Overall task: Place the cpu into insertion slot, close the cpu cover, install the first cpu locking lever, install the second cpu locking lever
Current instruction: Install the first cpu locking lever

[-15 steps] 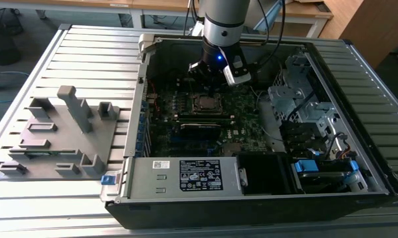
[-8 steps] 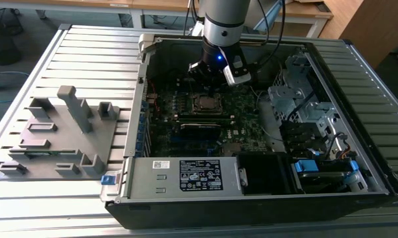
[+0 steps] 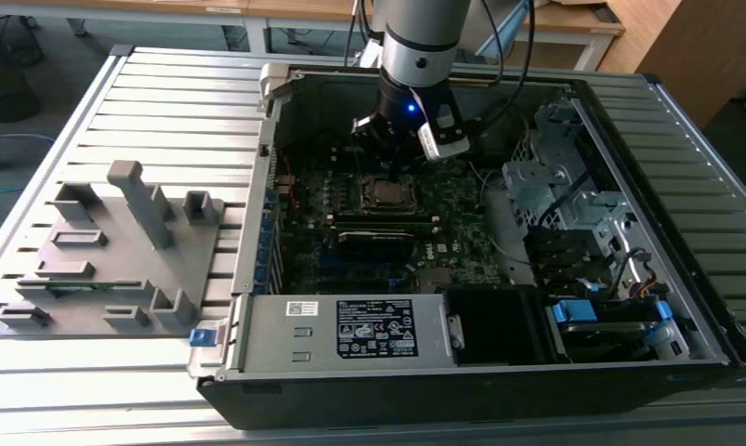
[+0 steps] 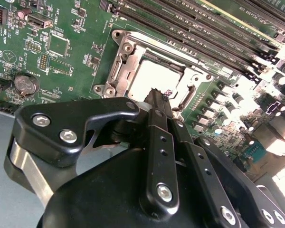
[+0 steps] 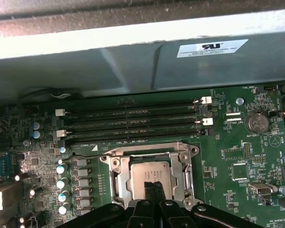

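Observation:
The cpu (image 5: 147, 173) shows its dull silver face inside the insertion slot (image 5: 185, 156) on the green motherboard (image 5: 228, 142). The cpu cover (image 5: 119, 178) lies flat around the cpu, which shows through the cut-out centre. In the second wrist view the cpu (image 4: 152, 76) and the cpu cover (image 4: 125, 59) look the same. My gripper (image 5: 154, 186) is shut, with nothing between its fingers. Its tips hover just over the cpu's edge, as the second wrist view shows of the gripper (image 4: 157, 94). In the exterior view the gripper (image 3: 391, 175) hangs right above the cpu (image 3: 386, 193).
Long black memory slots (image 5: 133, 123) run beside the socket, and the grey case wall (image 5: 133, 61) rises behind them. A coin battery (image 5: 256, 123) sits on the board. The power supply (image 3: 347, 327) and drive cage (image 3: 558, 186) border the board. A grey fixture tray (image 3: 112, 251) lies outside the case.

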### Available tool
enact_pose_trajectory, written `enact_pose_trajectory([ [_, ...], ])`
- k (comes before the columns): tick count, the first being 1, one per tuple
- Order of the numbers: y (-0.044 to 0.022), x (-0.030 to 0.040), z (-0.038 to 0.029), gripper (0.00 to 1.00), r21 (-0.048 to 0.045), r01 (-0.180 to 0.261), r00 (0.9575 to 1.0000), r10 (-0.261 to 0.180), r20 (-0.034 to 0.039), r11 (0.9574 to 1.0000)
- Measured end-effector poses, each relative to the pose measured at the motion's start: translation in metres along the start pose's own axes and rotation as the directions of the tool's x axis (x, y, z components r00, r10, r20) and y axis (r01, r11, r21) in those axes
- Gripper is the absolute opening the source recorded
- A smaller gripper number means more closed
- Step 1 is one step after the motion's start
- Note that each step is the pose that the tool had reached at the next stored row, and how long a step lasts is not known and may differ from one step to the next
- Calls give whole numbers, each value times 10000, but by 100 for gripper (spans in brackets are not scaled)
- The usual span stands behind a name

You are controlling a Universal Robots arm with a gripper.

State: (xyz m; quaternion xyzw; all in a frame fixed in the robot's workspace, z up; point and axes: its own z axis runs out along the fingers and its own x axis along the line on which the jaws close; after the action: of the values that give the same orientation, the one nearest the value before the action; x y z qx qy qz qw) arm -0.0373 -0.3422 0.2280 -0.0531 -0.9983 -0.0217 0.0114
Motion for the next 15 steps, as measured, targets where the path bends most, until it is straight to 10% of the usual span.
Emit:
enact_pose_trajectory([
  [15, 3, 2, -81, 10, 0, 0, 10000, 0, -1, 10000],
])
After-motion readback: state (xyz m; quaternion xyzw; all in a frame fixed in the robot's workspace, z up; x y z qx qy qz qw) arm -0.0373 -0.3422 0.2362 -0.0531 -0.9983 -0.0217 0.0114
